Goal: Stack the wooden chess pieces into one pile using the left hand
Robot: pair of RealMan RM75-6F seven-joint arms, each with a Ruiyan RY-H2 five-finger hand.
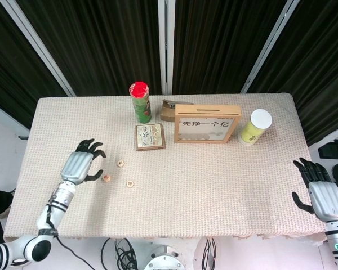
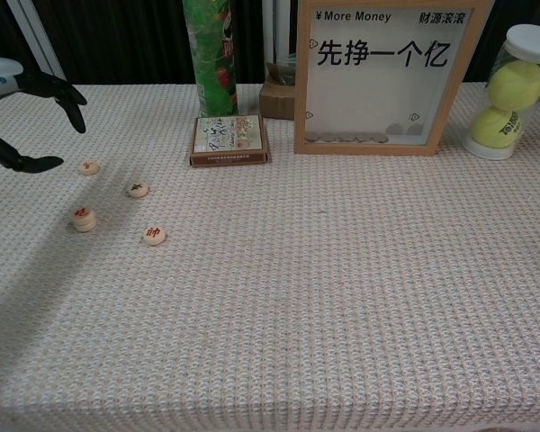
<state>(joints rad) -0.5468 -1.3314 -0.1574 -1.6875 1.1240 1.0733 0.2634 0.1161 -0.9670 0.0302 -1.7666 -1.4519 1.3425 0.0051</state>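
Several round wooden chess pieces lie on the left of the woven tablecloth. A short pile [image 2: 84, 218] [image 1: 106, 178], thicker than one piece, has a red character on top. Single pieces lie at the far left [image 2: 89, 167], a little right of it [image 2: 138, 189] [image 1: 120, 163], and nearest the front [image 2: 154, 235] [image 1: 129, 183]. My left hand [image 2: 22, 108] [image 1: 81, 163] hovers above the table, left of and behind the pile, fingers spread and holding nothing. My right hand [image 1: 321, 191] rests open off the table's right front corner, far from the pieces.
At the back stand a green canister with a red lid [image 1: 140, 102], a small brown box [image 1: 169, 109], a wooden money frame [image 1: 207, 123] and a tennis-ball tube [image 1: 254, 127]. A flat patterned box [image 2: 229, 139] lies just behind the pieces.
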